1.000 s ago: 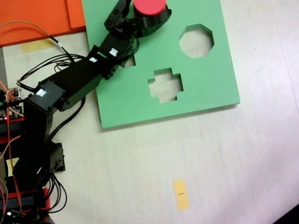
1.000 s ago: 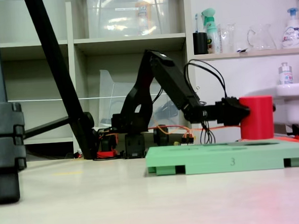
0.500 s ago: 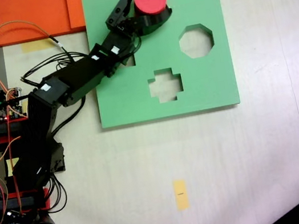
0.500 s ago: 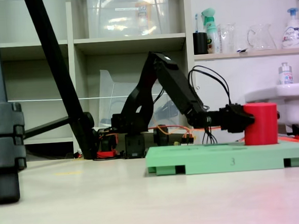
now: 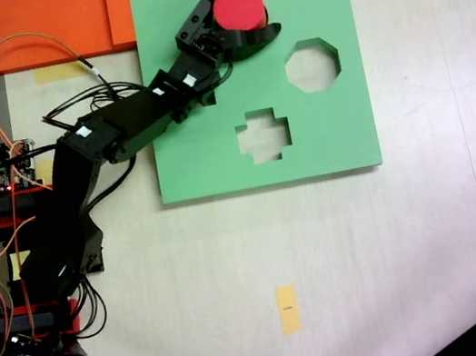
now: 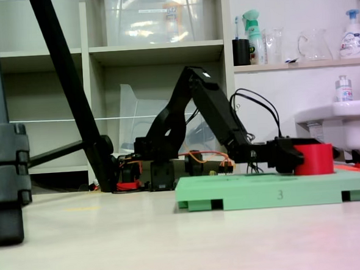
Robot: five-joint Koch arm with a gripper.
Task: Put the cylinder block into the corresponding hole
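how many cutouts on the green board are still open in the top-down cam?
2 fully open: the octagon at right and the cross at bottom centre. A third shows partly under the arm. The red cylinder covers whatever lies beneath it.

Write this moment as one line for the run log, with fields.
gripper: open around red cylinder block | block: partly sunk into green foam board, top protruding | octagonal cutout, cross cutout: empty

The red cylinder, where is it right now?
The red cylinder sits sunk partway into the green board near its top edge, between the end effector jaws, up-left of the octagonal cutout.
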